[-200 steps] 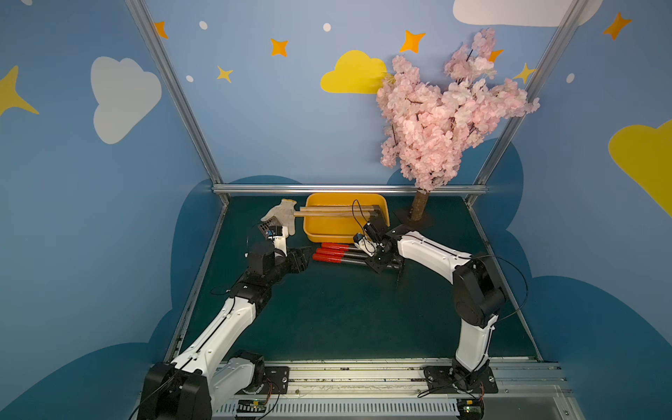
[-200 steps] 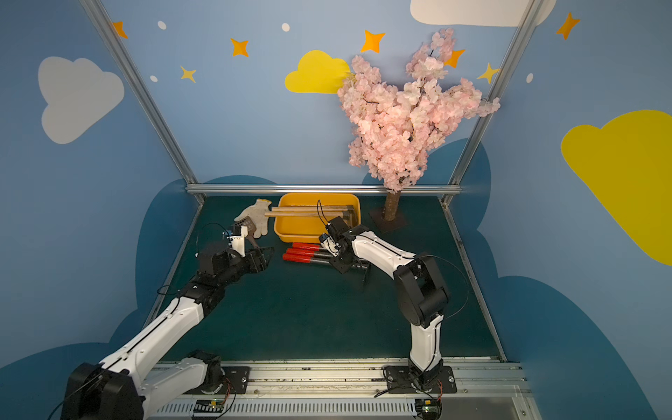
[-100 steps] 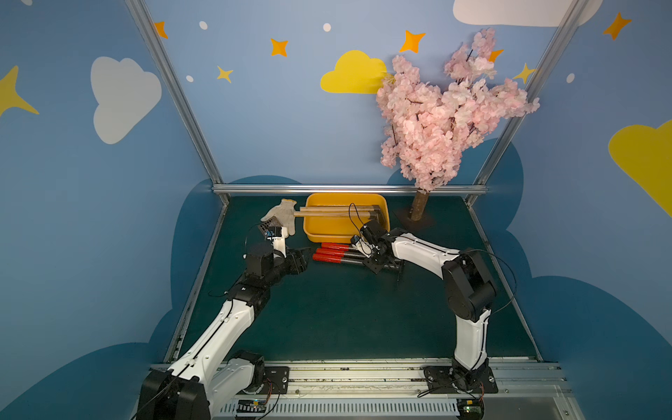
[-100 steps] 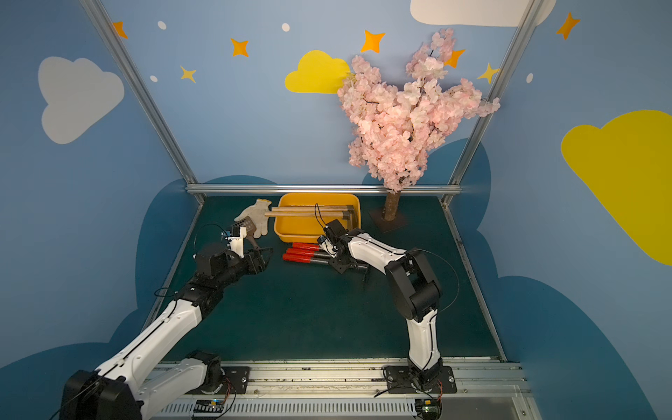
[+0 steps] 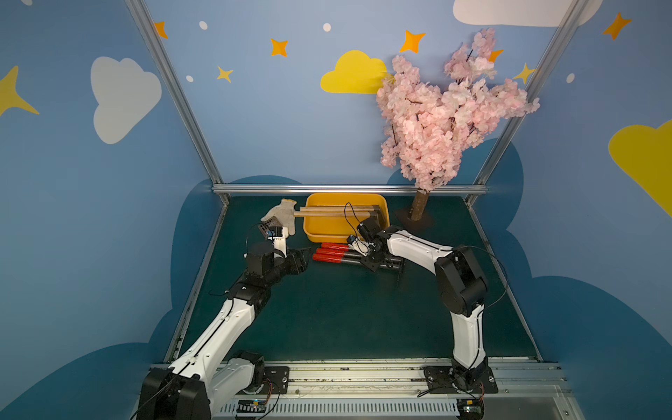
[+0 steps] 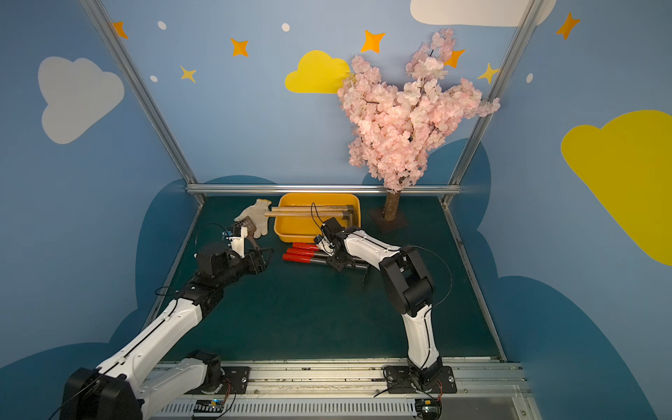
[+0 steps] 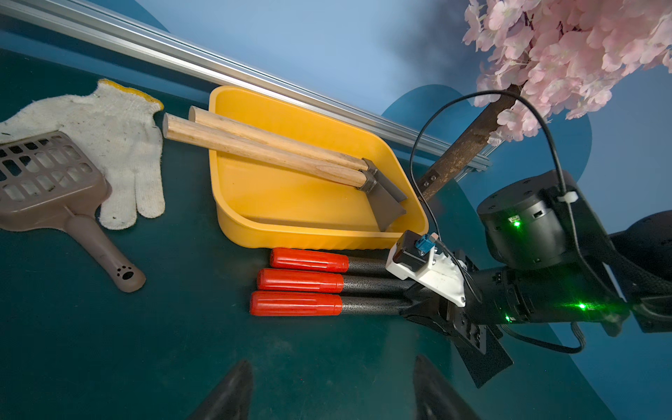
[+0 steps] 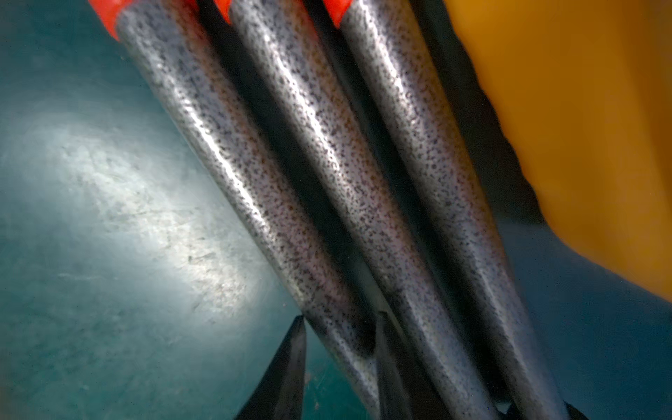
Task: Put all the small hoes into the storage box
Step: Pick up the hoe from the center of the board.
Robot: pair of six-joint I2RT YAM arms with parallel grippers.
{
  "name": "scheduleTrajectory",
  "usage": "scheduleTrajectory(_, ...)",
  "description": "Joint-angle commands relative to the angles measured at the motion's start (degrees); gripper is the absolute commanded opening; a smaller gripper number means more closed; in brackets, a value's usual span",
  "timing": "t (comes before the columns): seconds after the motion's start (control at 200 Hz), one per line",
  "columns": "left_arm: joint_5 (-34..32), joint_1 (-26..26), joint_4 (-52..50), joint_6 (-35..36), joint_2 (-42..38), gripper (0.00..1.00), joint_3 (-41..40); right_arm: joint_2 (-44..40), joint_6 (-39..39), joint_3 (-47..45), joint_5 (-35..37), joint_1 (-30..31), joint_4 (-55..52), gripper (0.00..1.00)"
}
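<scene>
The yellow-orange storage box (image 5: 327, 235) sits at the back of the green counter (image 5: 345, 320), with two wooden-handled tools (image 7: 276, 152) lying in it. Their flat metal blades rest inside and their handle ends reach over the rim toward a white glove (image 7: 116, 138) and a brown slotted scoop (image 7: 47, 182). Three red-handled tools (image 7: 302, 282) lie side by side on the counter just in front of the box; their heads are partly hidden behind the right arm (image 5: 418, 249). The right jaws straddle the speckled shaft (image 8: 254, 203) farthest from the box, a dark fingertip (image 8: 287, 360) on either side of it. I cannot tell whether they clamp it. The left jaws stand apart and empty above bare counter, facing the red grips.
</scene>
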Motion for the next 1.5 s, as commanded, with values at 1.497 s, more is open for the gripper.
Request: scheduleTrajectory(1.497, -0.1, 0.5, -0.3, 1.0, -1.8, 0.70, -0.5, 2.5, -1.6, -0.1, -7.4, 5.6, -11.4, 0.00)
